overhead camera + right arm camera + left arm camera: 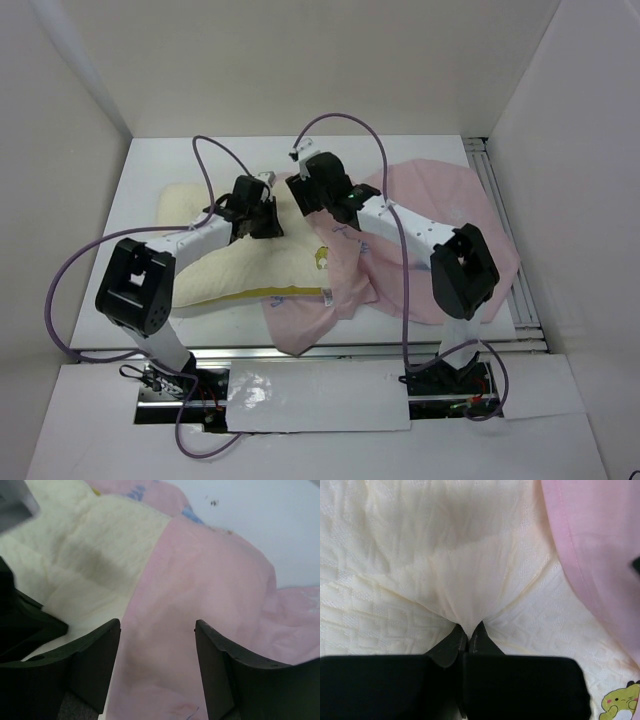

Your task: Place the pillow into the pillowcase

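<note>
The cream-yellow pillow (215, 262) lies at the table's left and middle, its right end under the edge of the pale pink pillowcase (420, 200). My left gripper (262, 212) is shut on a pinched fold of the pillow (470, 570) near its far right part. In the left wrist view the pillowcase edge (600, 555) runs down the right side. My right gripper (308, 190) is open and hovers over the pink pillowcase (200, 605) next to the pillow (95, 550), holding nothing.
White walls enclose the table on three sides. A metal rail (500, 210) runs along the table's right edge. Purple cables (210, 160) loop above both arms. A small yellow-green cartoon patch (620, 702) shows on the pillow.
</note>
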Available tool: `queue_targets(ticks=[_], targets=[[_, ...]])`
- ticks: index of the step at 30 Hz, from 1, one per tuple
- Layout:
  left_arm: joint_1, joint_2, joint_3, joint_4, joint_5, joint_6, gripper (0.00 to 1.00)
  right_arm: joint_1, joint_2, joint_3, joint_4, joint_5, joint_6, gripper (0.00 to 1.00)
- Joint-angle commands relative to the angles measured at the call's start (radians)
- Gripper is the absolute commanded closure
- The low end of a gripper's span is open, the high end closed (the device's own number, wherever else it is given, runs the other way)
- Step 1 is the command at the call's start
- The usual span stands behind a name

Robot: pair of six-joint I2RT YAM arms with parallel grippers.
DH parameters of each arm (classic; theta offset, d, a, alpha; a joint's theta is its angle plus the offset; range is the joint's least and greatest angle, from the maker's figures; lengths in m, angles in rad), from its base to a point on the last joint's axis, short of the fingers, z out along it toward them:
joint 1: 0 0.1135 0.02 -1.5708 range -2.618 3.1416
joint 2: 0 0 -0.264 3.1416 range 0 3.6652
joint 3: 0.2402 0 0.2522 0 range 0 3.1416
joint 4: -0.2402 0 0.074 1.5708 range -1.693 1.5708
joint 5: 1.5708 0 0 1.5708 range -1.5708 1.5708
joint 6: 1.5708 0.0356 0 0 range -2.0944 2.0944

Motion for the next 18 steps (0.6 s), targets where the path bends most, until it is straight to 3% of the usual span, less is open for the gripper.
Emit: queue_targets(ticks=[1,10,15,18], targets=[[-0.005,-0.047,-0.012,0.061,0.034,0.003,1.00,0.013,-0.039,0.003,0.107,-0.029,0.017,0.32],[-0.005,-0.081,-0.051,0.080,0.043,0.003,1.00,-0.015,0.050,0.035,0.083,-0.090,0.017,0.35],[-0.005,-0.101,-0.052,0.089,0.043,-0.006,1.00,-0.035,0.078,0.045,0.073,-0.048,0.056,0.61],[-0.005,-0.115,-0.061,0.107,0.043,0.003,1.00,-0.035,0.088,0.064,0.064,-0.048,0.065,0.70]])
